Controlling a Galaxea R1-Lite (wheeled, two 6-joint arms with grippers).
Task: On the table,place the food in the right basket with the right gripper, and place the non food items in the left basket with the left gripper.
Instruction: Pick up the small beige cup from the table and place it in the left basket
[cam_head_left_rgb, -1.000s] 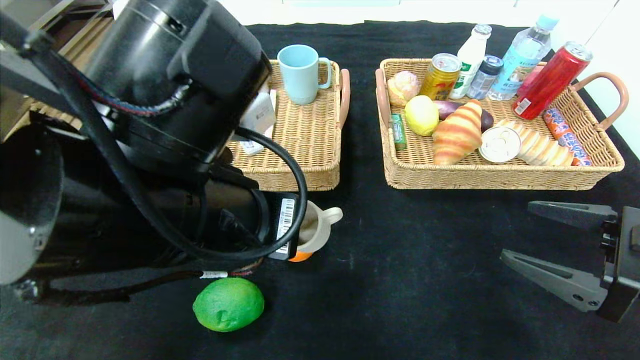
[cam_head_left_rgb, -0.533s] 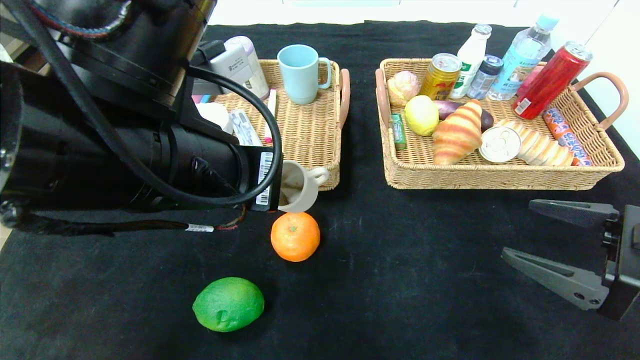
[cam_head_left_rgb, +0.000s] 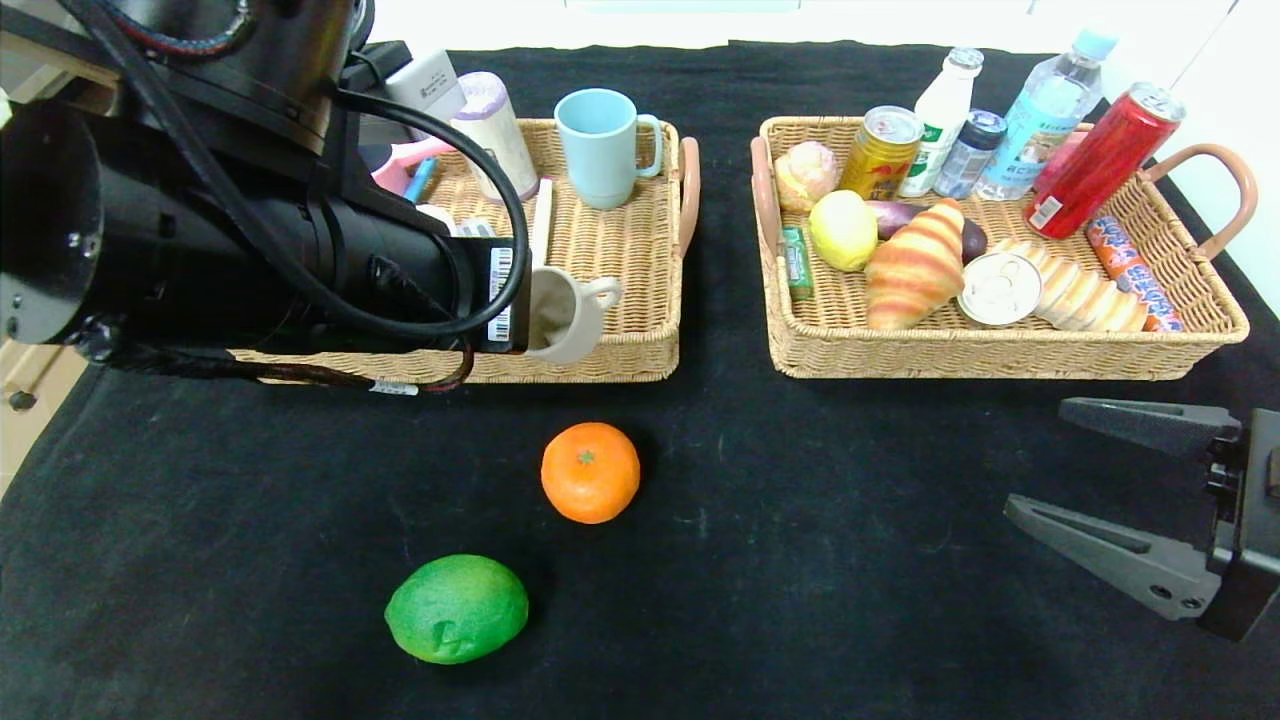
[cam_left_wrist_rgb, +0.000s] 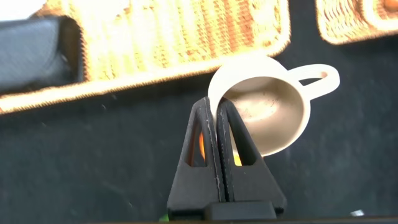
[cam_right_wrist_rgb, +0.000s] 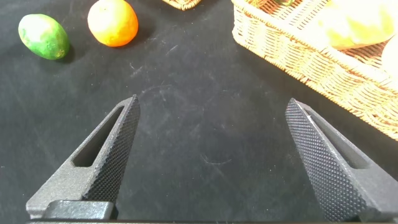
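Note:
My left gripper (cam_left_wrist_rgb: 215, 107) is shut on the rim of a beige mug (cam_head_left_rgb: 565, 312), also seen in the left wrist view (cam_left_wrist_rgb: 270, 109), and holds it in the air over the front edge of the left basket (cam_head_left_rgb: 610, 355). An orange (cam_head_left_rgb: 590, 472) and a green lime (cam_head_left_rgb: 457, 608) lie on the black cloth in front; both show in the right wrist view, the orange (cam_right_wrist_rgb: 112, 23) and the lime (cam_right_wrist_rgb: 43, 37). My right gripper (cam_head_left_rgb: 1040, 465) is open and empty, low at the right front. The right basket (cam_head_left_rgb: 980, 350) holds food and drinks.
The left basket holds a blue mug (cam_head_left_rgb: 600, 147), a white tube (cam_head_left_rgb: 497, 135) and other small items, partly hidden by my left arm (cam_head_left_rgb: 230, 260). The right basket holds a croissant (cam_head_left_rgb: 915, 265), a lemon (cam_head_left_rgb: 843, 230), cans and bottles.
My left arm has lifted the beige mug off the cloth and carried it back toward the left basket, uncovering the orange. The right gripper has not moved.

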